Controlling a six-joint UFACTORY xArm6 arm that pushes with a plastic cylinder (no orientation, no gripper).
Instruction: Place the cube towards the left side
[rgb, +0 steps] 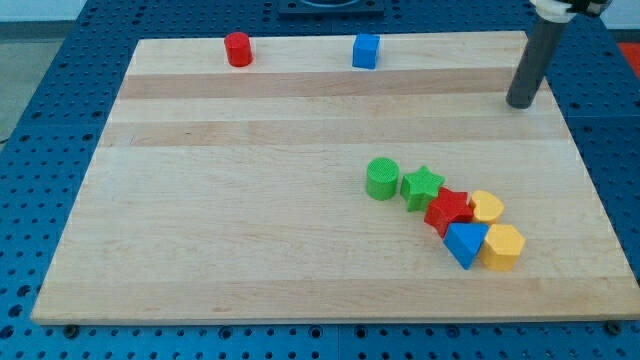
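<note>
I take the blue cube (366, 51) as my landmark: it sits near the top edge of the bench (250, 220), with the red cylinder (238, 49) well apart to its left. My tip (520, 103) rests well to the cube's right and slightly lower, touching no block. No pincer is fitted, so I report no jaw state. Far below the cube, toward its right, cluster the green cylinder (381, 179), green star (422, 186), red star (447, 210), yellow heart (486, 207), blue triangular block (464, 244) and yellow hexagonal block (502, 247).

Wooden board (250, 220), red cylinder (238, 49) and blue cube (366, 51) near top, six-block cluster lower right
</note>
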